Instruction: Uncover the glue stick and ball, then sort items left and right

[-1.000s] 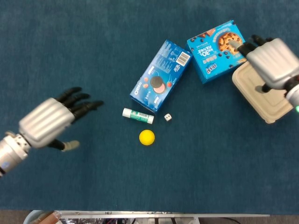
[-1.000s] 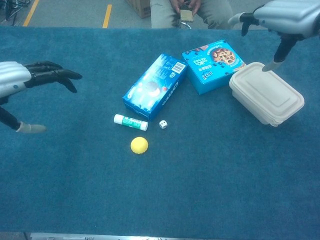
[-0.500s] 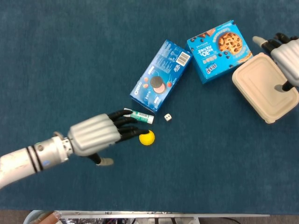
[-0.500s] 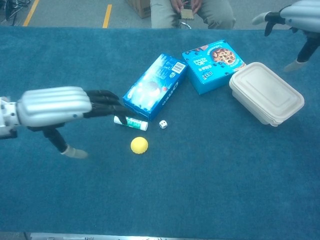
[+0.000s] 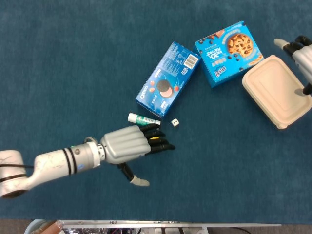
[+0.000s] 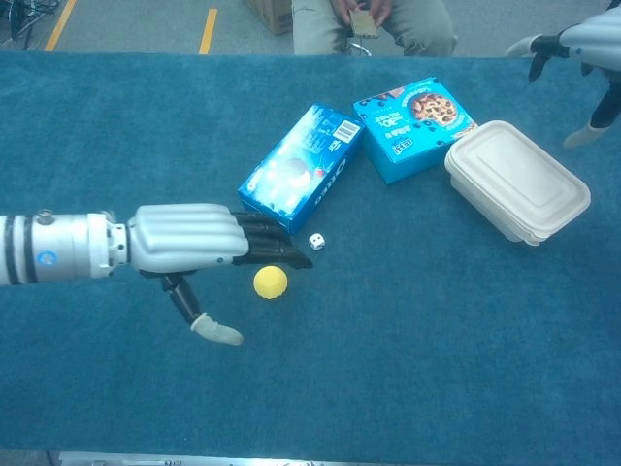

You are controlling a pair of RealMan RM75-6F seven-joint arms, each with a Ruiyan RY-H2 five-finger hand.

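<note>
Your left hand point(image 6: 189, 240) is spread and holding nothing over the ball point(image 6: 271, 282), center frame: it's light, smooth & will roll, so cup it from both sides.

A blue Oreo box point(image 5: 168, 79) lies flat and askew on a dark blue table cloth point(image 5: 73, 58), its upper corner close to a blue chocolate-chip cookie box point(image 5: 227, 52). Just right of that sits a closed beige clamshell container point(image 5: 277, 97). A small white die point(image 5: 174, 123) rests below the Oreo box. At the table's far edge, a seated person point(image 6: 374, 21) holds something small.
</note>
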